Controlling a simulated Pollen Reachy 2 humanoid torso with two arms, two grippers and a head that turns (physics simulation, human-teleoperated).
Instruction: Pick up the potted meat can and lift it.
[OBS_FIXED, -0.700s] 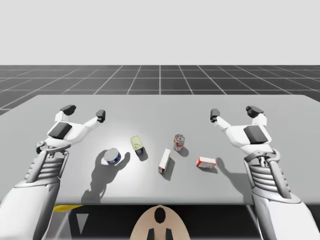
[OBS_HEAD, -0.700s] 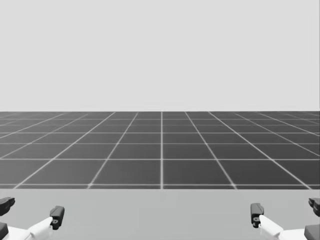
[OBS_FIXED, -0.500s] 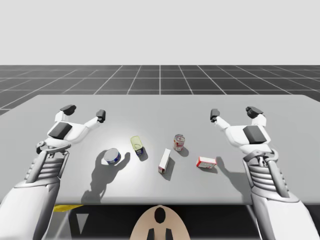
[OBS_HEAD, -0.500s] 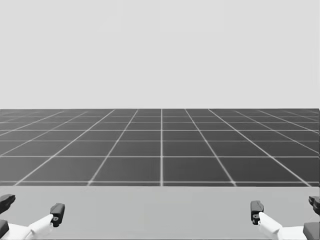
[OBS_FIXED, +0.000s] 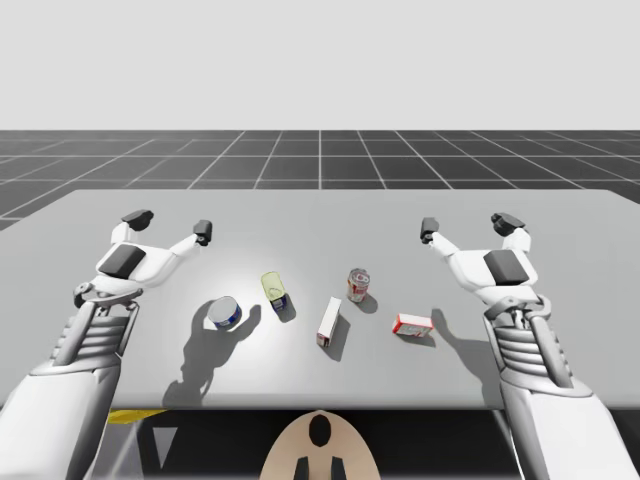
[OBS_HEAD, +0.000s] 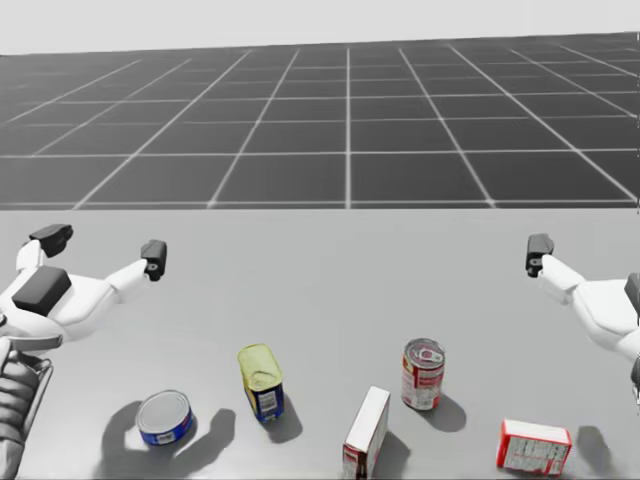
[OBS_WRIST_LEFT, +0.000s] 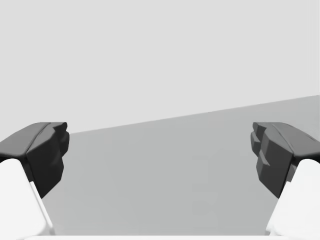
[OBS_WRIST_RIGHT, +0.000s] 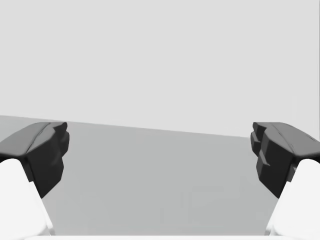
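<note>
Left tool (OBS_FIXED: 170, 224) spread wide, poised above bare counter (OBS_FIXED: 320, 215). Right tool (OBS_FIXED: 468, 226) spread just as wide, also over bare counter. Yellow oblong can (OBS_FIXED: 275, 292) standing on the counter, back from the left tool's fingertips and off to its right, well apart from it and farther still from the right tool. Blue round can (OBS_FIXED: 226, 313) near the yellow one, on the left tool's side. Red round can (OBS_FIXED: 358, 284), white box (OBS_FIXED: 328, 321) and red box (OBS_FIXED: 413, 324) toward the right tool, apart from it.

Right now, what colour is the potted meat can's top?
Yellow-green top on the potted meat can; head view shows it best.
</note>
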